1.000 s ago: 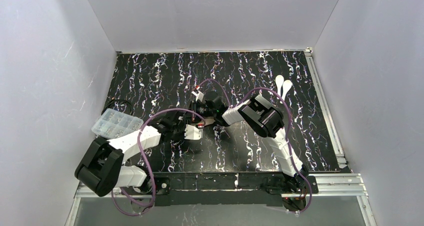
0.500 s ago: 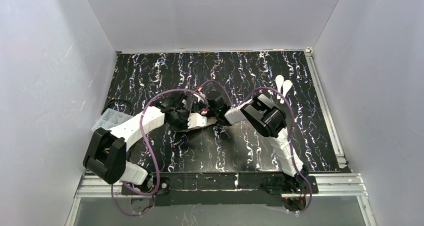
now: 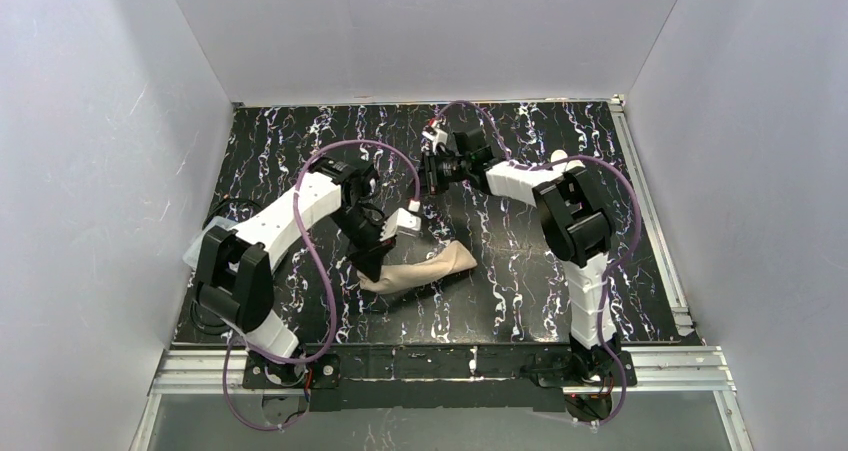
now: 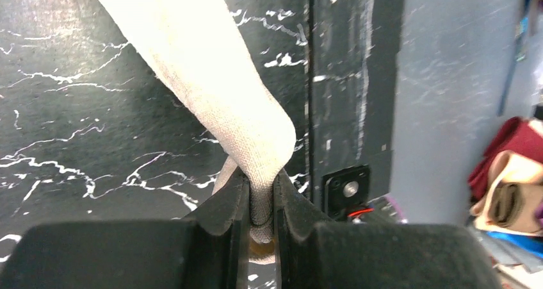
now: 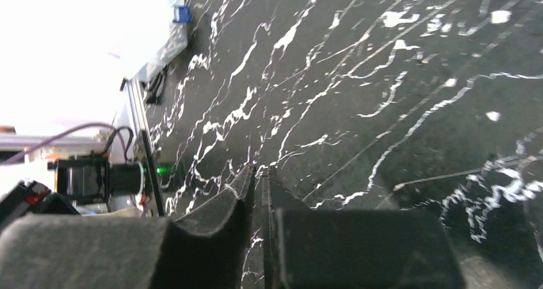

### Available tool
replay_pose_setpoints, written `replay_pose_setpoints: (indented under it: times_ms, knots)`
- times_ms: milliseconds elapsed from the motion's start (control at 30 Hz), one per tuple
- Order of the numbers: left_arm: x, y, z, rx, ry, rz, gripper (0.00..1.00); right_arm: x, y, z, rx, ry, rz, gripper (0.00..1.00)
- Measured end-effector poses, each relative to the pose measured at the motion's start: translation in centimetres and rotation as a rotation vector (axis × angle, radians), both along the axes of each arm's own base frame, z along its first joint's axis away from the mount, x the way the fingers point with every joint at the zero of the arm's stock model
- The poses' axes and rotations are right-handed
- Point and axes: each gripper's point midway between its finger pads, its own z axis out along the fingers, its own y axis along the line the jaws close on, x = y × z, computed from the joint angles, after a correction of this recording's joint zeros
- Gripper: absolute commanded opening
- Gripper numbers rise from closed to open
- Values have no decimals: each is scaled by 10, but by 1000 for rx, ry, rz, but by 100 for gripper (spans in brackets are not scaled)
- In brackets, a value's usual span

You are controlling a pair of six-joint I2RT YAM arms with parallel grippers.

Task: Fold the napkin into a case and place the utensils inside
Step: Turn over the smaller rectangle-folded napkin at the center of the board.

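The napkin [image 3: 425,268] is a beige cloth bunched into a loose roll on the black marbled table, in the middle toward the front. My left gripper [image 3: 371,262] is shut on the napkin's left end. In the left wrist view the napkin [image 4: 211,65] runs up and away from the left gripper [image 4: 260,181], pinched between both fingers. My right gripper [image 3: 431,173] hangs over the far middle of the table, apart from the napkin. Its jaws [image 5: 261,171] stand a narrow crack apart with nothing between them. One white rounded utensil end [image 3: 558,156] shows behind the right arm.
A clear plastic compartment box [image 3: 198,253] peeks out at the left behind my left arm. Metal rails line the right edge [image 3: 655,221] and the front edge [image 3: 450,363] of the table. Grey walls close in the left, back and right sides.
My left gripper shut and its arm swung up and right; the napkin now shows hanging from it. My right arm moved from the centre to the far middle, and its jaws parted slightly.
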Motion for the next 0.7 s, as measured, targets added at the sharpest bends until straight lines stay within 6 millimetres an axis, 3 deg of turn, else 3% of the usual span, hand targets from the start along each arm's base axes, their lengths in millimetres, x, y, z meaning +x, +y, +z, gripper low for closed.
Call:
replay_pose_setpoints:
  times_ms: [67,167,300,367,500,700]
  knots:
    - [-5,-4,10,-38,59,32,0,-3,3,3,-6,-36,55,13]
    - [0,-6,20,-82,144,114,0,-29,-3,-19,-43,0,121,11]
    - [18,-4,13,-116,283,252,0,-91,-36,-71,-133,211,174,4]
    - [26,0,6,-121,330,307,0,-105,-49,-73,-130,279,193,3]
    - [32,2,3,-136,346,353,0,-104,-66,-70,-150,290,161,3]
    - [38,1,-4,-124,383,400,0,-92,-97,-74,-259,291,40,14]
